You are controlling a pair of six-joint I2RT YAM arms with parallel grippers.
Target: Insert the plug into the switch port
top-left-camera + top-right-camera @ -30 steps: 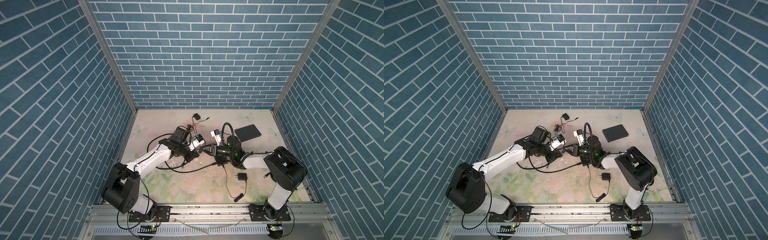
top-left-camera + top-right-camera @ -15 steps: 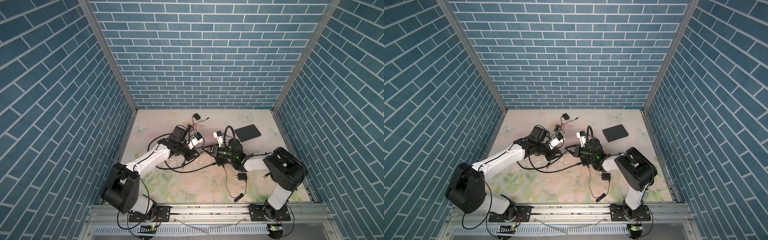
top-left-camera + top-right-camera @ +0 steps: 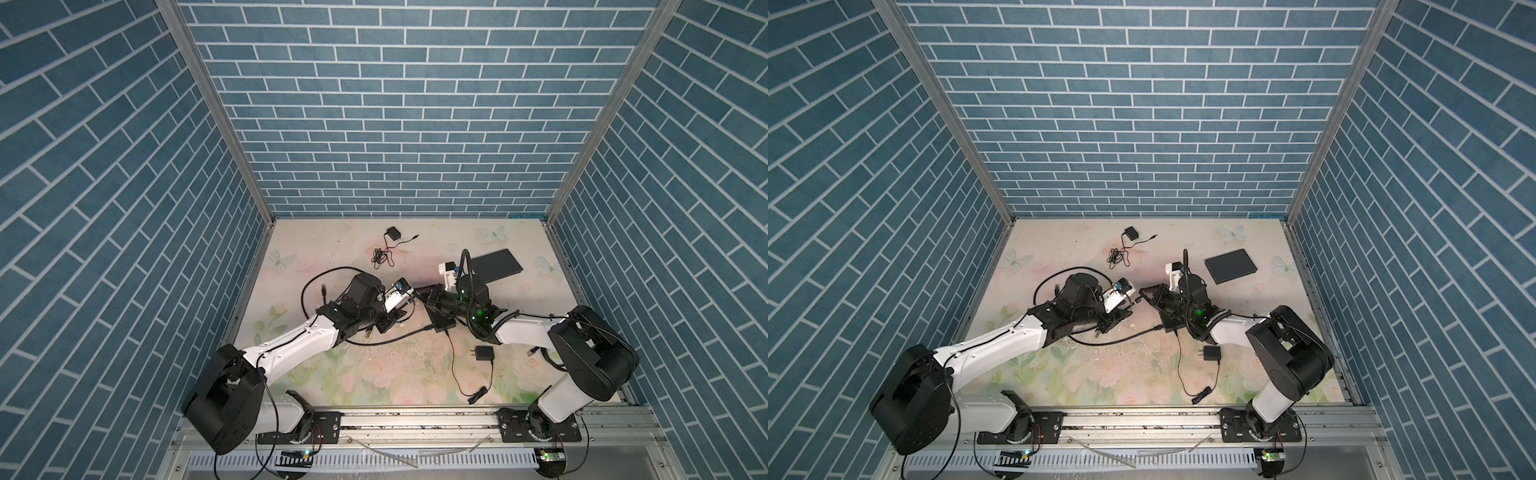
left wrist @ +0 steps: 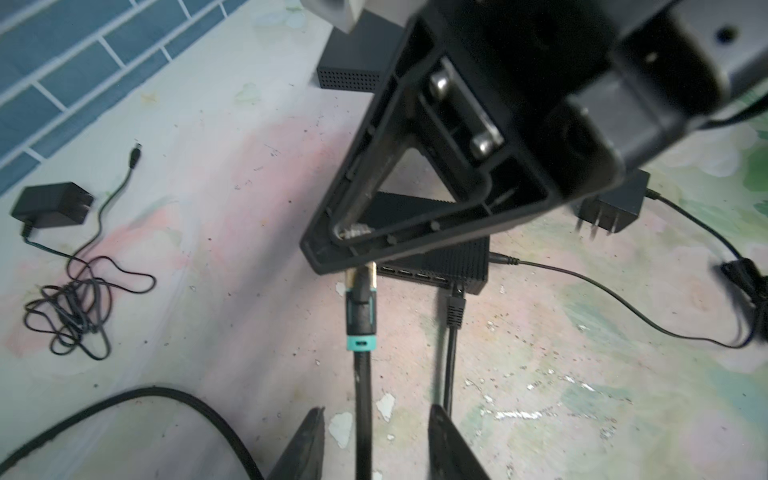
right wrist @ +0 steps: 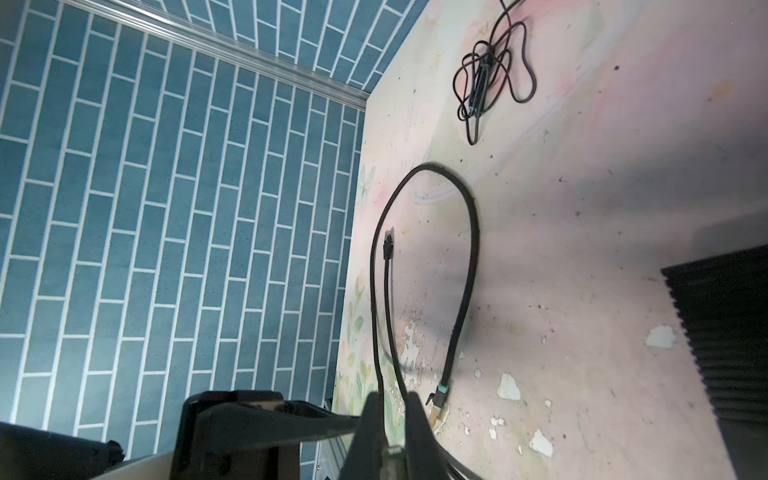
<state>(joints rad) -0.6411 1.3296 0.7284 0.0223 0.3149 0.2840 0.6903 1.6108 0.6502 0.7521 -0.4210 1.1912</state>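
My left gripper [image 4: 376, 409] is spread, my right gripper [image 5: 391, 399] closed. The plug [image 4: 360, 307] is light, hard — cable [image 4: 362, 395] bendy — I'd pinch its body.

This is a robotics lab cell: walls [image 3: 395, 124] are flat panels printed with blue brick (framed by bare aluminium posts [image 3: 218, 116]). A left arm [image 3: 291, 347] and right arm [image 3: 525, 332] stand bolted to a metal rail [image 3: 415, 419] at the front of a floral-print table [image 3: 332, 245].
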